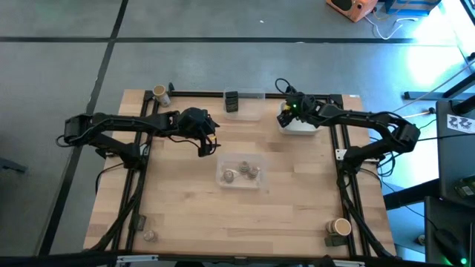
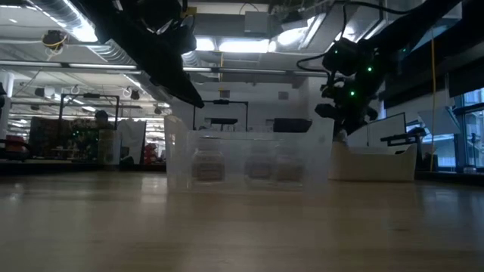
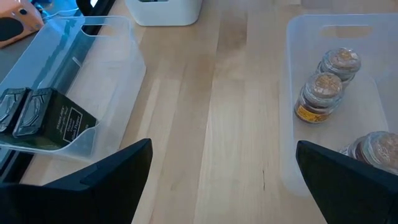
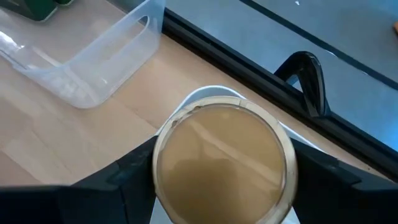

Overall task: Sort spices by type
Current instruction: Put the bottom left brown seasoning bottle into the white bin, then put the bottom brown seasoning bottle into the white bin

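Observation:
My right gripper [image 1: 288,113] stands over the white tray [image 1: 303,127] at the far right of the table, letting go of a round tan-topped jar [image 4: 224,158]. My left gripper [image 1: 206,142] hangs open over bare wood, left of the middle, between two clear bins. The middle bin [image 1: 223,182] holds three small round jars [image 1: 241,172]. The far bin [image 1: 256,113] holds dark boxy containers [image 1: 231,101], which show in the left wrist view as dark boxes [image 3: 43,118]. Loose tan-topped jars stand at the far left corner [image 1: 159,93] and the near right corner [image 1: 340,226]. My right gripper is letting go of the tan-topped jar at its side wall just under the lid [image 4: 163,163], one finger [image 4: 127,171] on each side, coming from above. The jar is upright over the white tray's rim [image 4: 211,93]. Whether its bottom rests in the tray cannot be told.
A small grey jar stands at the near left corner by the frame. A black rail [image 4: 249,68] runs along the table's far edge behind the tray. Bare wood lies between the two bins [image 3: 230,112] and along the near side [image 1: 237,222].

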Controlling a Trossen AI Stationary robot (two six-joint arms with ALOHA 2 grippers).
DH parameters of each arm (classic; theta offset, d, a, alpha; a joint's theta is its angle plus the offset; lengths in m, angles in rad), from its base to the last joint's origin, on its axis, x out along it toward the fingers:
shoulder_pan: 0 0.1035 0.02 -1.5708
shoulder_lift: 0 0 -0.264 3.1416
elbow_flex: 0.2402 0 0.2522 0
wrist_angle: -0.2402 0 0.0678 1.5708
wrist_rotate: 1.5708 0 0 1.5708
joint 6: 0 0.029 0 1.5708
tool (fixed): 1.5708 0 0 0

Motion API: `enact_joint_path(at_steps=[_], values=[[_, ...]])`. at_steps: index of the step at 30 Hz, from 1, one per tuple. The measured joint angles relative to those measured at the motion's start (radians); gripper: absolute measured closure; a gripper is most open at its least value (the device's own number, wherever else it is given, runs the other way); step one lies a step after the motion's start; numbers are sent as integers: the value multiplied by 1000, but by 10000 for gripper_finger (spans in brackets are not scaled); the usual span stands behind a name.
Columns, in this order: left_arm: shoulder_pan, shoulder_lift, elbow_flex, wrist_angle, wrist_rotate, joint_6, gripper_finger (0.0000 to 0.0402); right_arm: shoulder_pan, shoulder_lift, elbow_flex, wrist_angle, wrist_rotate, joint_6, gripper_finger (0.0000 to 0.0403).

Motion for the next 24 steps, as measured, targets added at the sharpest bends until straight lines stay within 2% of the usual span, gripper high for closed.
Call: enact_joint_path(at_steps=[8,16,24], values=[[0,0,0,0,0,-13,23,0,2,-1,-14,-26,-3,53],[0,0,0,-8,0,-18,23,1,-29,28,-38,1,-26,45],[0,0,0,-5,0,-25,23,55,-121,139,-279,2,-27,43]])
